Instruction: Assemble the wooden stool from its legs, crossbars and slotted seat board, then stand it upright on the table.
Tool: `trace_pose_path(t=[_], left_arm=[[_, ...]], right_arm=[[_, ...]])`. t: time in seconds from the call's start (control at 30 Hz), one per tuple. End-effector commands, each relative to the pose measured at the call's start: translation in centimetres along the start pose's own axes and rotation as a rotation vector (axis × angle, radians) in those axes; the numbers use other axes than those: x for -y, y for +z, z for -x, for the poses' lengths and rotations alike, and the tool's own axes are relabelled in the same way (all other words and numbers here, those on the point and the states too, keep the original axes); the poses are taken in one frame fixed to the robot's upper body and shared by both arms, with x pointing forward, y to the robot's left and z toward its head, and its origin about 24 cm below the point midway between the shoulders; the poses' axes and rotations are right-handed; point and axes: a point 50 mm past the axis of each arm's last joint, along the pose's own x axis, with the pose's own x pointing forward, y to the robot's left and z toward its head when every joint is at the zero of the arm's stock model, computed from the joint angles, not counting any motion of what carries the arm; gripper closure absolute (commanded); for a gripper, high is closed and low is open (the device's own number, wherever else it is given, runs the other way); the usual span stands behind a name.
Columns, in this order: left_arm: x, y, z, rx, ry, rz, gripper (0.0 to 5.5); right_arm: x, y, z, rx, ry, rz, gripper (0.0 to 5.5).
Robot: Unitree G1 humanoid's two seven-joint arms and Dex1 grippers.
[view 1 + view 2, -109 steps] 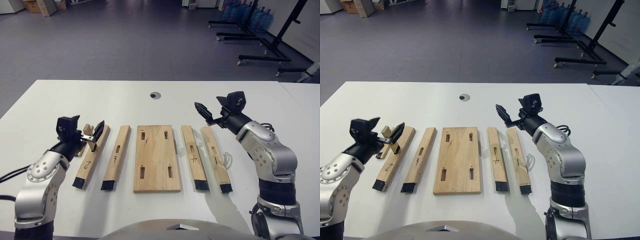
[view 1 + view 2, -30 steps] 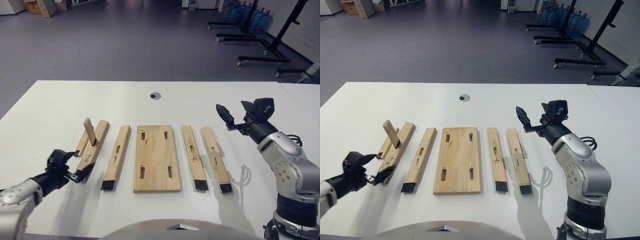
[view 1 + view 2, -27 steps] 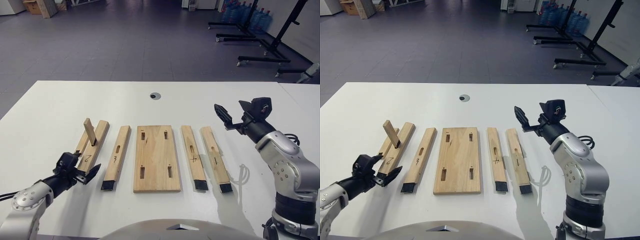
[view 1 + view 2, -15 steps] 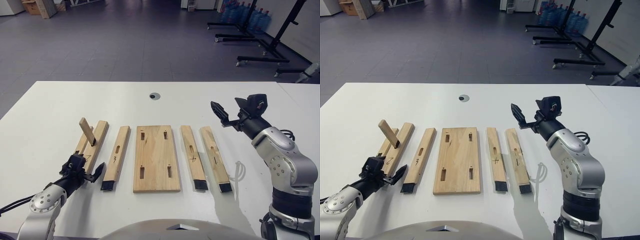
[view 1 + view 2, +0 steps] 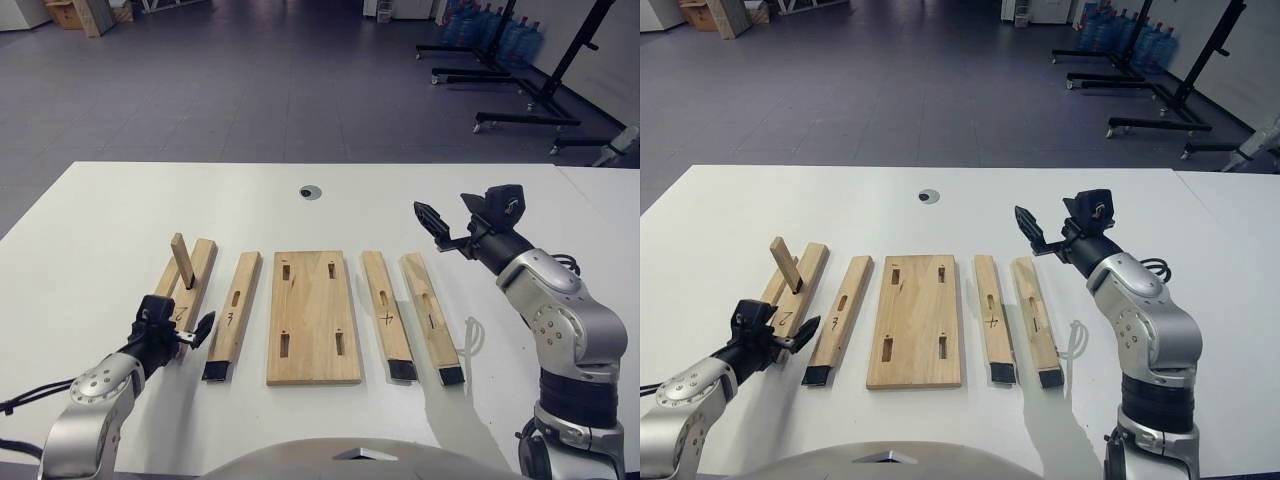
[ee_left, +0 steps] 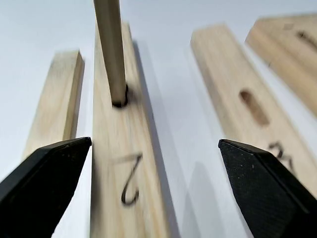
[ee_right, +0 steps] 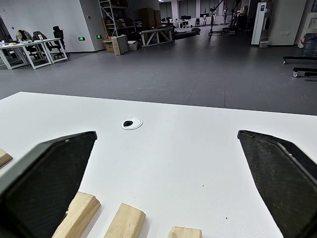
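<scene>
The slotted seat board (image 5: 313,316) lies flat mid-table. To its left lie leg 2 (image 5: 192,287) and leg 3 (image 5: 233,313), to its right two more legs (image 5: 387,312) (image 5: 431,316). A crossbar (image 5: 183,262) stands tilted in leg 2's slot (image 6: 119,101). Another crossbar (image 6: 54,104) lies flat along leg 2's outer side. My left gripper (image 5: 182,332) is open and low at leg 2's near end, its fingertips (image 6: 44,173) on either side of the leg (image 6: 124,168). My right gripper (image 5: 440,225) is open in the air beyond the right legs' far ends.
A round cable hole (image 5: 311,190) sits at the table's far middle. A thin white cord (image 5: 470,335) loops on the table beside the rightmost leg. Bare white tabletop surrounds the parts; black stands and water bottles stand on the floor behind.
My left gripper let go of the crossbar, which now stands in leg 2, drew back, then came forward to the leg's near end. My right gripper drifted right, then partway back.
</scene>
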Motion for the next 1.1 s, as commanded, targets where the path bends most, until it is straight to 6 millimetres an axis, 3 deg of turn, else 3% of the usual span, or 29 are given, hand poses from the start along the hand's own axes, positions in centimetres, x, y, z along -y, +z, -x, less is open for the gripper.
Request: trace_pose_path(t=[0.03, 0.4, 0.8, 1.1], left_arm=[[-0.3, 2.1, -0.3, 0.015, 0.006, -0.026, 0.79], [-0.9, 1.6, 1.0, -0.043, 0.117, -0.113, 0.79], [-0.1, 0.1, 0.7, -0.168, 0.131, -0.107, 0.79], [-0.1, -0.6, 0.7, -0.233, 0.129, -0.09, 2.3]], right_arm=[[-0.3, 0.3, -0.3, 0.012, 0.007, 0.001, 0.24], [-0.6, 0.1, -0.5, 0.012, 0.014, -0.007, 0.24], [-0.6, 0.0, -0.2, 0.012, 0.002, -0.011, 0.24], [-0.7, 0.0, -0.4, 0.011, 0.005, -0.014, 0.24]])
